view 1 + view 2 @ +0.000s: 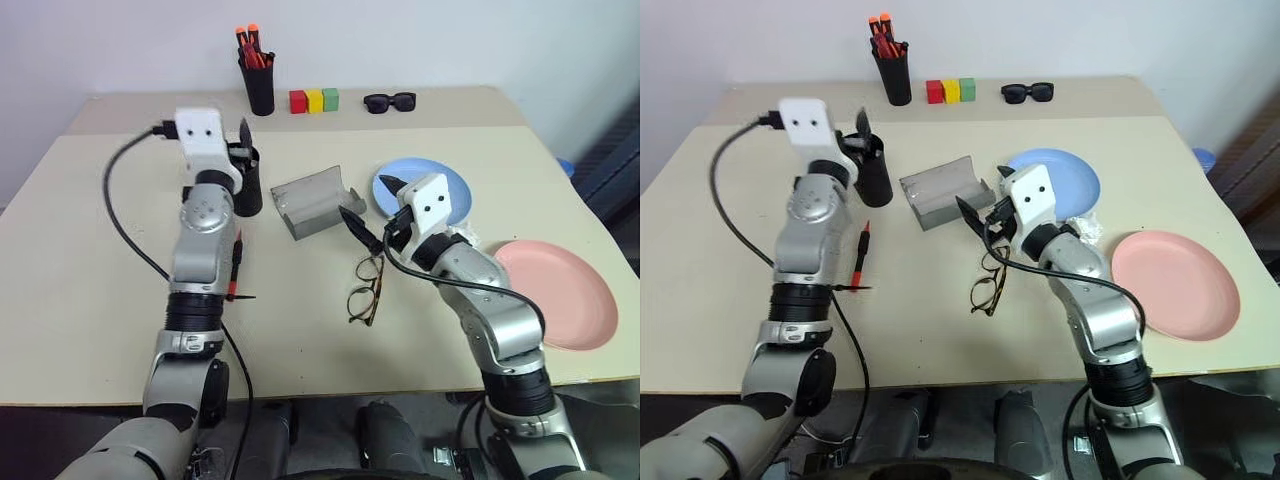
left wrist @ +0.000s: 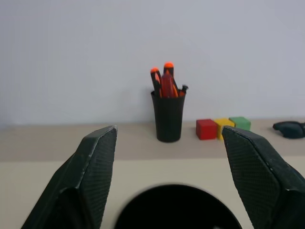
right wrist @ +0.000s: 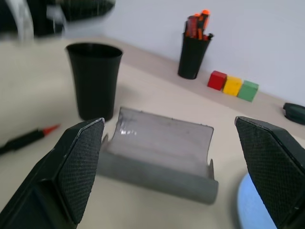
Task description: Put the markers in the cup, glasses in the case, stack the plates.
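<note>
The left gripper [image 2: 167, 181] is seen with its fingers spread wide and nothing between them, held just above the rim of the black cup [image 1: 874, 170]. The marker [image 1: 859, 257] is found on the table [image 1: 90, 300] beside the left forearm, on the near side of the cup, outside it.

The right gripper [image 3: 176, 167] is likewise spread wide and empty. The open grey case [image 3: 159, 152] is placed just ahead of it, and the glasses [image 1: 367, 290] lie on the table directly beneath it, outside the case. The light blue plate [image 1: 450, 185] is partly covered by the right wrist; the salmon pink plate [image 1: 565, 290] lies apart to its right, unstacked.
</note>
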